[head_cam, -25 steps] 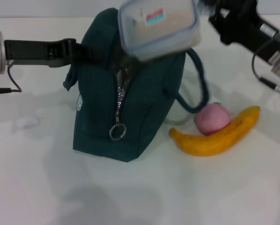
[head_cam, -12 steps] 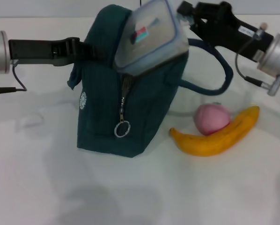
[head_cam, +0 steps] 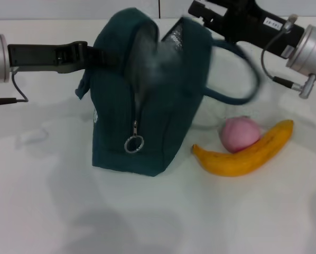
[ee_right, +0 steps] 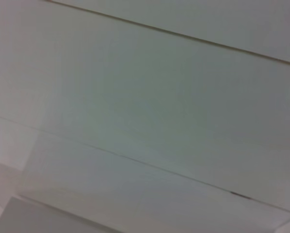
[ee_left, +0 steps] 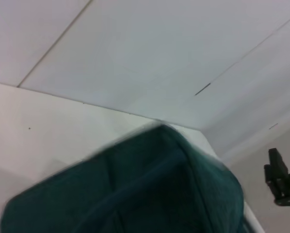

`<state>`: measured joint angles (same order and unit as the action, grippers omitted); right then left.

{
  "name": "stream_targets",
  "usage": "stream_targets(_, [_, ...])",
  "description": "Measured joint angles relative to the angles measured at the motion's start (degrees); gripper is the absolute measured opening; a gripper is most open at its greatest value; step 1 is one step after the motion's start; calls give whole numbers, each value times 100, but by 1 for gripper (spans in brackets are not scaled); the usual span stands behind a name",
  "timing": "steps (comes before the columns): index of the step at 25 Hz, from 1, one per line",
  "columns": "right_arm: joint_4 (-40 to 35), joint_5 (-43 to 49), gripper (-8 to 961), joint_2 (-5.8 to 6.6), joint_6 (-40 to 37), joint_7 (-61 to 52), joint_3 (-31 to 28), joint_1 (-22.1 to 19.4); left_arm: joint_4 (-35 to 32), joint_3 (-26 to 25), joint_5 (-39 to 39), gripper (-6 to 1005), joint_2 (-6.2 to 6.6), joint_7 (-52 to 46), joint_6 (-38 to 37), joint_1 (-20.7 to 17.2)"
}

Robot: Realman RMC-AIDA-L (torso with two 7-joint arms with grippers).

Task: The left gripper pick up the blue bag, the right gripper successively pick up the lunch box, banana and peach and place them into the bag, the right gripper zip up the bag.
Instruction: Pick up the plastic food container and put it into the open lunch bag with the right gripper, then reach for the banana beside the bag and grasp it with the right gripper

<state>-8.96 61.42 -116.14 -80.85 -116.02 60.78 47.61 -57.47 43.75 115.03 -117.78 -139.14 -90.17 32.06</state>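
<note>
The blue bag (head_cam: 163,121) stands upright in the head view with its top gaping; its top also fills the left wrist view as blue bag (ee_left: 135,189). My left gripper (head_cam: 92,55) is shut on the bag's left upper edge. The right gripper (head_cam: 200,11) hovers just above the bag's far right rim, apart from the fruit. The lunch box is hidden; only a pale blur and silver lining (head_cam: 174,34) show in the mouth. The peach (head_cam: 239,133) and banana (head_cam: 248,153) lie touching on the table, right of the bag.
The zipper's ring pull (head_cam: 133,144) hangs low on the bag's front. A navy loop handle (head_cam: 242,79) swings out to the right, above the peach. White table (head_cam: 52,211) spreads in front. The right wrist view shows only a pale wall.
The lunch box, tilted over the bag's opening half a second ago, has gone from sight into the bag. The right gripper has drawn slightly back. The bag's mouth has spread wider.
</note>
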Motion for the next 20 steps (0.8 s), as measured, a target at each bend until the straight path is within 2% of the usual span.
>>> stream_targets(6, [-931,91,549,103,-140,95,10,-648,0,-34,0,39,7,64,87,-83])
stream_targets(9, [-1550,609,644,329,-343,379,11,-856,0,-164,2,39,9,128,124,-151])
stream_targets(13, [-2299,2051,754,785,-599,612,18,-826,17,-298,2,39,22,201,131,-222])
stream_targets(15, [-2604,2846,810,935,-664,648,27,-732,49,-298,2,39,27,214,132,-227])
stream_targets(17, [-2878,3661,840,1010,-722,652,48,-588,64,-297,2,39,30,218,131,-236])
stream_targets(20, [-3340,4744,886,1003,-906,614,79,-347,67,-297,2,39,33,220,131,-264])
